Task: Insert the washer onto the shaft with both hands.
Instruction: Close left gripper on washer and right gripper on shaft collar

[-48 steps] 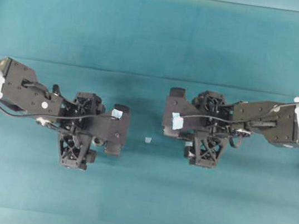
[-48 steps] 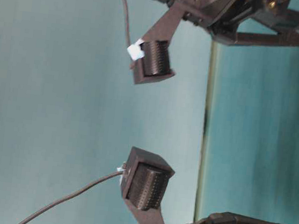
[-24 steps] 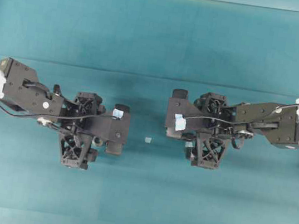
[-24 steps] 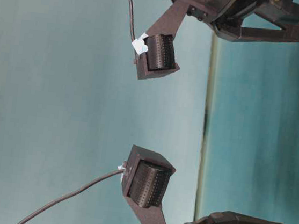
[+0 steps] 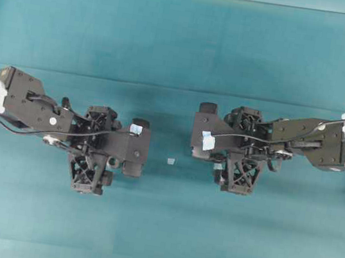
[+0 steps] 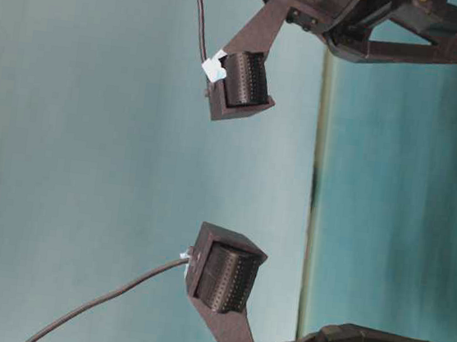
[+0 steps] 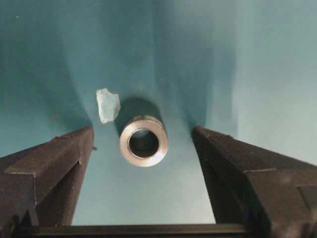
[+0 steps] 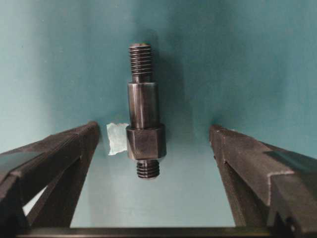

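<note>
The washer (image 7: 143, 141) lies on the teal worktop (image 7: 257, 74) between the wide-spread fingers (image 7: 47, 168) of the left hand (image 7: 143, 148), touching neither, a pale tape scrap (image 7: 107, 104) just beside it.

Right wrist view: the shaft (image 8: 143, 124) lies flat between the gaping fingers (image 8: 54, 158) of the right hand (image 8: 148, 148), apart from both, with a tape scrap (image 8: 117, 138) against its hex collar.

Overhead: the left hand (image 5: 123, 154) and right hand (image 5: 212, 148) face each other, well apart, another scrap (image 5: 171, 161) between them.

Table level: two ribbed pads (image 6: 245, 80) hang clear of each other.
</note>
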`<state>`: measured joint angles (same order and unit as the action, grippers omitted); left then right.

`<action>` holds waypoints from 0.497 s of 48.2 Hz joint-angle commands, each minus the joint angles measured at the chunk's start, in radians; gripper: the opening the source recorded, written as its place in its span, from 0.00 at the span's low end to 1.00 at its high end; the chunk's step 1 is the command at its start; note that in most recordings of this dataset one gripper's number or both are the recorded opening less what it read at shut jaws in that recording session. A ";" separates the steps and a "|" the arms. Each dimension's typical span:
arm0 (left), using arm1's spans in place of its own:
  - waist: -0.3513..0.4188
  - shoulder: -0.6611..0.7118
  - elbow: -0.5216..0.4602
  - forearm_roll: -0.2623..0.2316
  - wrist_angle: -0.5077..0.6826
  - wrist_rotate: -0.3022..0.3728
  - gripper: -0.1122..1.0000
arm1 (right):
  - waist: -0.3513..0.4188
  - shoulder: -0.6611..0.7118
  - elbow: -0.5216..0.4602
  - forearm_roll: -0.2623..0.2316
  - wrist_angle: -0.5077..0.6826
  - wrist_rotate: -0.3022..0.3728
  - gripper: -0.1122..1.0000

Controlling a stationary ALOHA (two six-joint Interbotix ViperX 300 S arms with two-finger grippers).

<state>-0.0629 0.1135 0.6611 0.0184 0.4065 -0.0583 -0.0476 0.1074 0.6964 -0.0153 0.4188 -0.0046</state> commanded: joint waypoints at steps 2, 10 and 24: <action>-0.003 -0.003 -0.011 0.002 -0.006 -0.002 0.86 | -0.005 -0.008 -0.003 -0.002 0.009 -0.012 0.89; -0.003 -0.003 -0.009 0.002 -0.006 -0.002 0.86 | -0.005 -0.008 -0.003 -0.002 0.018 -0.012 0.89; -0.005 -0.003 -0.006 0.002 -0.006 -0.002 0.86 | -0.005 -0.018 -0.002 -0.002 0.023 -0.012 0.89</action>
<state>-0.0644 0.1150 0.6611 0.0184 0.4065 -0.0583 -0.0491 0.1043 0.6964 -0.0138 0.4372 -0.0046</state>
